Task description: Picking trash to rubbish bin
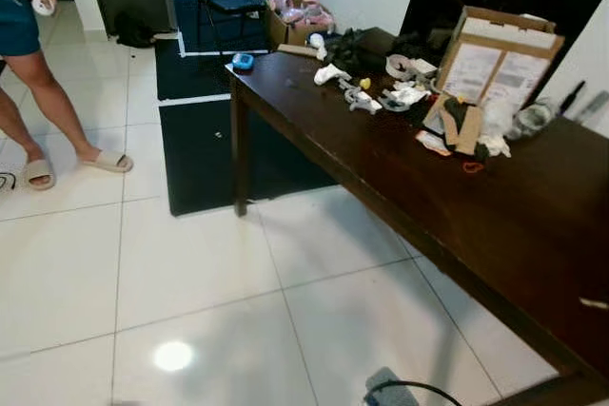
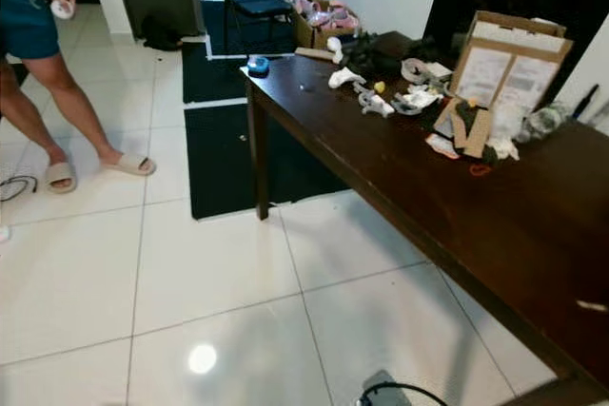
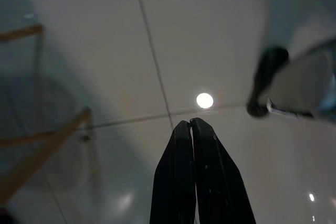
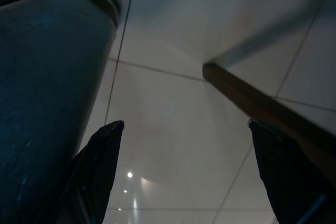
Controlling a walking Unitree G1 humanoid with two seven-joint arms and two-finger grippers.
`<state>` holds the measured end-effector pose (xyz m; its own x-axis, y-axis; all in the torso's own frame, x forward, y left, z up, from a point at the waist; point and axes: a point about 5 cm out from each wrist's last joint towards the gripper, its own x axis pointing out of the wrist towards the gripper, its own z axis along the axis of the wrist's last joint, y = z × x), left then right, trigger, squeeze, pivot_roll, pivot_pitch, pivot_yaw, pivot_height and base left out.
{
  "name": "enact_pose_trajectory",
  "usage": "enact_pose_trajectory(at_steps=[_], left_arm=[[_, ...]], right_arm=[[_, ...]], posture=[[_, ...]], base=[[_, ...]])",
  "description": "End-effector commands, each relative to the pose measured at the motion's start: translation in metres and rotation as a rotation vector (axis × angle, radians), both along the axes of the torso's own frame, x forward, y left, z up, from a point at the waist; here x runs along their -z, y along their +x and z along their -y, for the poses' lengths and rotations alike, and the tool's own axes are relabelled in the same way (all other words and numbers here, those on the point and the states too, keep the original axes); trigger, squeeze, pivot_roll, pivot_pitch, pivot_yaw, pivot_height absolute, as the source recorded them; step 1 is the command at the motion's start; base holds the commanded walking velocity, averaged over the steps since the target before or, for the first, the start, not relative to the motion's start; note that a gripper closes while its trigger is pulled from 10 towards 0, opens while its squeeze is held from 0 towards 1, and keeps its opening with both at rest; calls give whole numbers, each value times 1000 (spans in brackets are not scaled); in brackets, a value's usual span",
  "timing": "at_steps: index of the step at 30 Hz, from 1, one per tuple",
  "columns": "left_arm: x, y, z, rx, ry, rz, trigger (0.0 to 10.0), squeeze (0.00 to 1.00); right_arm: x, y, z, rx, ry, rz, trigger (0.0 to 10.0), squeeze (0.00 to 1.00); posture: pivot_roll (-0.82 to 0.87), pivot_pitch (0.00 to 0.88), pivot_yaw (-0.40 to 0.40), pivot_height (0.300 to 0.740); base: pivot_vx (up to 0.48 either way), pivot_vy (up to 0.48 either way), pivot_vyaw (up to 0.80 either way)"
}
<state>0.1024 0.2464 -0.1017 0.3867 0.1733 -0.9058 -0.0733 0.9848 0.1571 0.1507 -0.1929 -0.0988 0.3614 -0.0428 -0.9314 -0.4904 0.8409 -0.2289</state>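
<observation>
Left eye view: dark wooden tabletop [image 1: 495,206] runs from far left to near right, glossy white tile floor [image 1: 143,263] beside it. Trash [image 1: 404,95] sits far along tabletop: crumpled white paper scraps, torn cardboard box [image 1: 500,59], flat brown pieces. No bin seen. Person [image 1: 24,64] stands far left in slippers. Step judged: approach, nothing picked. Next: walk closer, raise arm toward scraps. Left gripper [image 3: 191,129] hangs over floor, fingers clenched together, empty. Right gripper [image 4: 184,129] hangs low, fingers spread wide, released.
</observation>
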Motion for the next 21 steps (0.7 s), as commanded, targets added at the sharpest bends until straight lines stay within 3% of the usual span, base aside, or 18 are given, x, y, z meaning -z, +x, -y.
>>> enact_pose_trajectory(at_steps=[1, 8, 17, 21], left_arm=[[3, -7, 4, -11, -14, -22, 10000, 0], [3, -8, 5, -11, -15, -23, 10000, 0], [4, -9, 7, -11, -19, -25, 10000, 0], [4, -9, 7, -12, -21, -27, 10000, 0]], right_arm=[[6, -15, -4, -10, 18, -60, 10000, 0], [5, -14, -2, -14, 12, -67, 10000, 0], [5, -15, 0, -13, 10, -80, 10000, 0], [5, -16, 1, -11, 11, -81, 10000, 0]], posture=[[233, 88, -18, 740], [232, 89, -19, 740], [228, 91, -24, 740], [229, 90, -28, 740]], base=[[360, 0, 0], [364, 0, 0], [362, 0, -736], [364, 0, 0]])
